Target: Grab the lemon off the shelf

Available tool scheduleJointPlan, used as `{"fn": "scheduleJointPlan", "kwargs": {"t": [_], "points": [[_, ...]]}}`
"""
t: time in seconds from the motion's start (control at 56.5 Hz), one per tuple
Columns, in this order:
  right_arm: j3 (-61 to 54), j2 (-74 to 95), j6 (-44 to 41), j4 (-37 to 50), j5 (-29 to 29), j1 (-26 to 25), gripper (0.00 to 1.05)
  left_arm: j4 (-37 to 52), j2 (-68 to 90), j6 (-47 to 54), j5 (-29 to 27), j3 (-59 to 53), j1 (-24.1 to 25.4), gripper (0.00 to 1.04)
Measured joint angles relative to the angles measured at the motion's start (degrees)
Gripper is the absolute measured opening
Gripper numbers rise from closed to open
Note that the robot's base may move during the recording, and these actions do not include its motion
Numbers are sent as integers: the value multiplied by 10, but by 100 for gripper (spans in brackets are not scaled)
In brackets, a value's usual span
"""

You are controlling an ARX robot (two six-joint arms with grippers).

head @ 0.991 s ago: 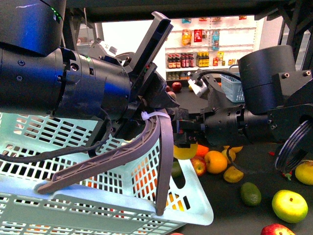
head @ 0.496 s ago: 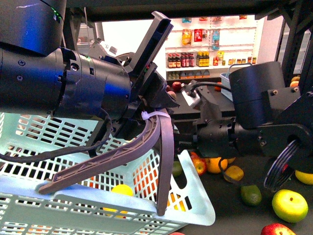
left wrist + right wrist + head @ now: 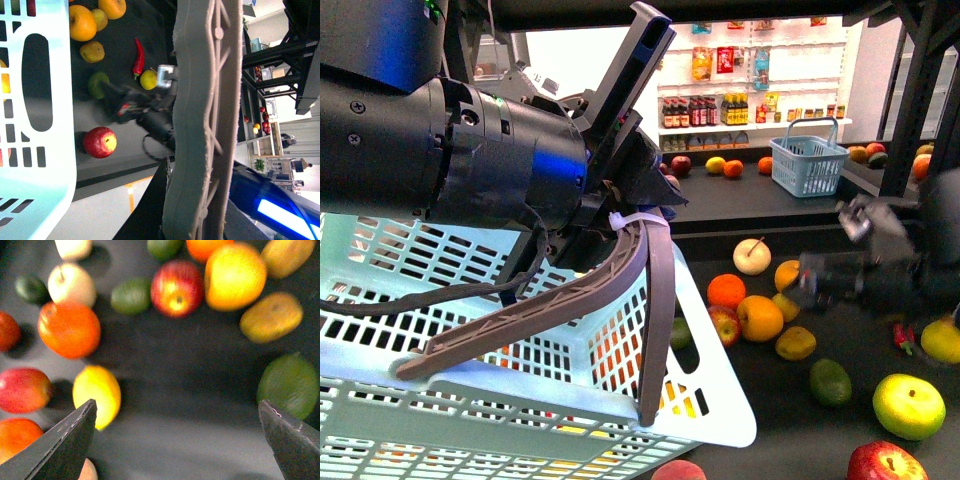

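Right tool [image 3: 176, 409] now back from basket [image 3: 722, 405], empty.

The black worktop [image 3: 775, 425] carries loose fruit. Farthest back sits a pale apple [image 3: 752, 257], with an orange [image 3: 727, 290] just in front of it. A small red apple [image 3: 724, 326] touches a larger orange [image 3: 760, 318], and a dull yellow fruit [image 3: 796, 343] lies just beside that. Nearer are an avocado [image 3: 831, 382], a yellow-green apple [image 3: 910, 406] and a red-and-yellow apple [image 3: 880, 462]. At the right edge the lemon [image 3: 942, 342] lies just beside a red chilli [image 3: 139, 57].
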Motion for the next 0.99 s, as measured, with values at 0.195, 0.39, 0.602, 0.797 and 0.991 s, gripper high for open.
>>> {"fn": "scheduleJointPlan", "kwargs": {"t": [0.195, 0.39, 0.602, 0.797, 0.991], "points": [[74, 76, -22, -23, 7, 64, 97, 0, 0, 0, 1, 0, 0, 9], [189, 151, -31, -64, 13, 93, 97, 0, 0, 0, 0, 0, 0, 9], [273, 215, -36, -92, 17, 112, 97, 0, 0, 0, 0, 0, 0, 9], [333, 257, -42, -112, 16, 134, 97, 0, 0, 0, 0, 0, 0, 9], [406, 305, -55, -139, 33, 143, 97, 0, 0, 0, 0, 0, 0, 9]]}}
